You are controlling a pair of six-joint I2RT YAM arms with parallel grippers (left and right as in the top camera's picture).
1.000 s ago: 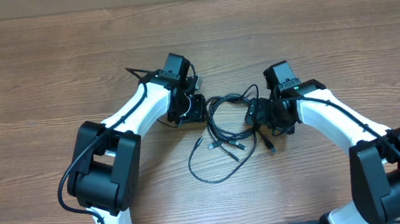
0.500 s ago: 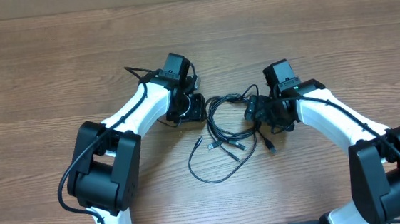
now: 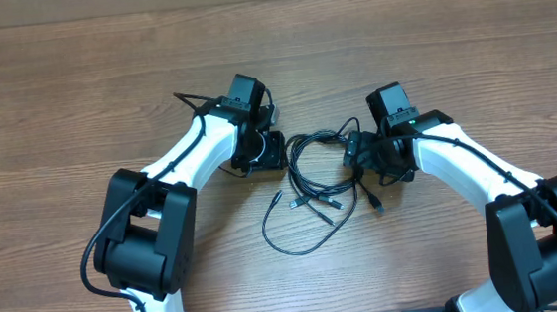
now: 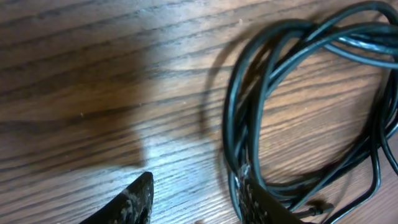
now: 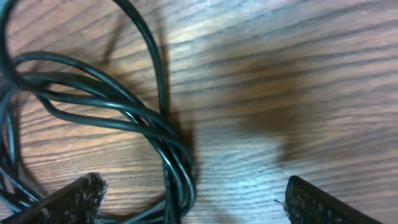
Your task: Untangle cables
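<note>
The cables [image 3: 312,176] lie as a tangle of thin black cords on the wooden table between my two arms, with silver-tipped plugs [image 3: 307,202] and a loose loop trailing toward the front. My left gripper [image 3: 276,151] sits low at the tangle's left edge. In the left wrist view it [image 4: 196,199] is open over bare wood, and the coiled cables [image 4: 249,124] run along the outside of its right fingertip [image 4: 255,196]. My right gripper [image 3: 356,155] is at the tangle's right edge. It [image 5: 193,186] stands wide open, with a twisted bunch of cables [image 5: 177,168] between its fingers, untouched.
The brown wooden table [image 3: 74,82] stretches all round the tangle. Thicker black wires run along the white arms [image 3: 193,143], and their black bases [image 3: 145,236] stand at the front left and front right.
The right gripper's jaws have spread a little wider. Both arms and the cables stay almost where they were.
</note>
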